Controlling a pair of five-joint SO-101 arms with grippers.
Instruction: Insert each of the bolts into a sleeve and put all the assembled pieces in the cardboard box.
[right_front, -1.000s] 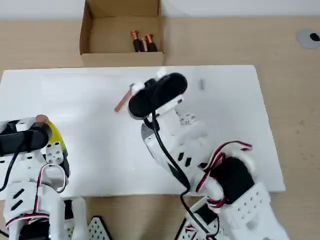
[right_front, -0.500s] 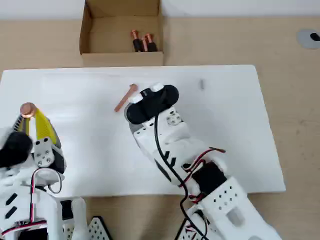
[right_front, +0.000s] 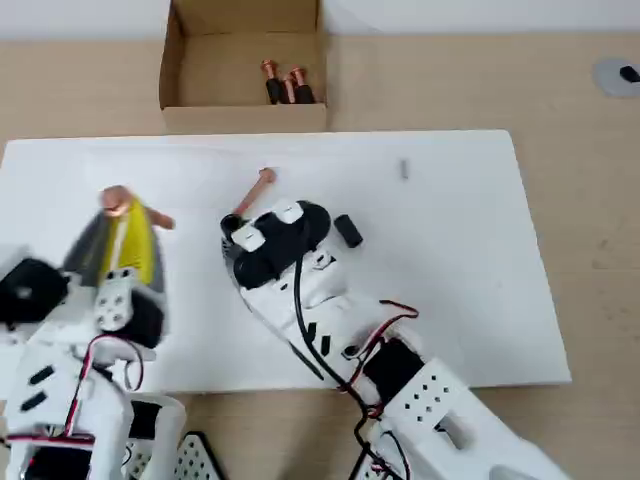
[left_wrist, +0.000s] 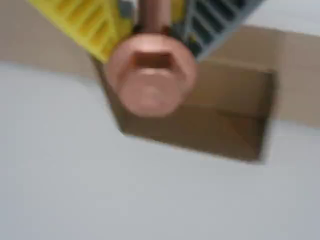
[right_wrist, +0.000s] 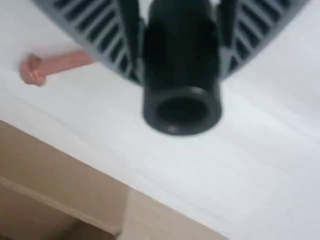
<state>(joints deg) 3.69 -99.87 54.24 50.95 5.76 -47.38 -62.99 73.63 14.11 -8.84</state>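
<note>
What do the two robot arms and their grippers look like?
Both are white plastic shells with black motors. The left arm carries looped red and white wires; the left gripper has one yellow ribbed finger and one grey. The right arm has a long black cable, red wires and a perforated shell; the right gripper has grey ribbed fingers.

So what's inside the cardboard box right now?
Sleeved bolts lie bunched on the cardboard box floor: three copper heads show, with black sleeves. The front wall covers a strip of floor.
</note>
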